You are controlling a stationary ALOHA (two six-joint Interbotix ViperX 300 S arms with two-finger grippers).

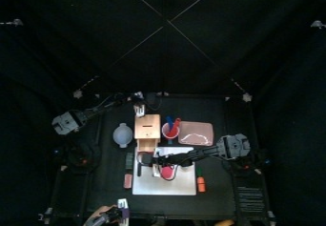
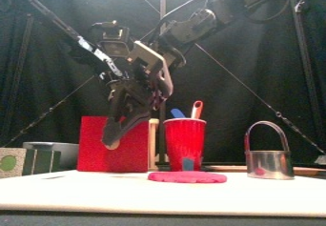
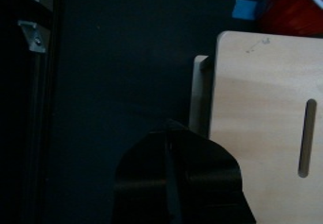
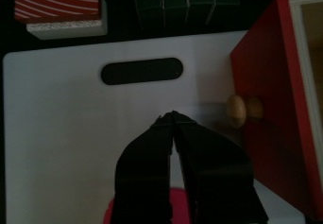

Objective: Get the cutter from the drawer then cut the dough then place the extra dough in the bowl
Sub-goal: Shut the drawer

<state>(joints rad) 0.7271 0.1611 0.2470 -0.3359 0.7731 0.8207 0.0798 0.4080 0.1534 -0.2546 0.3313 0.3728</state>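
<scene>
The board (image 1: 181, 182) lies on the tabletop (image 1: 90, 187) at the lower centre of the top view, near the front edge. The dough (image 1: 167, 172) lies on the board, near its middle. Just behind the board stands the box (image 1: 148, 125), with its drawer (image 4: 259, 67) facing the board. The cup (image 1: 169, 127) stands just right of the box, and two knives (image 2: 188, 110) stand upright in it. The cutter (image 1: 196, 133) stands right of the cup. The bowl (image 1: 122, 134) sits left of the box. In the right wrist view, a sushi roll (image 4: 183, 3) and another toy (image 4: 63, 10) lie side by side just past the board's edge with the grip hole.
</scene>
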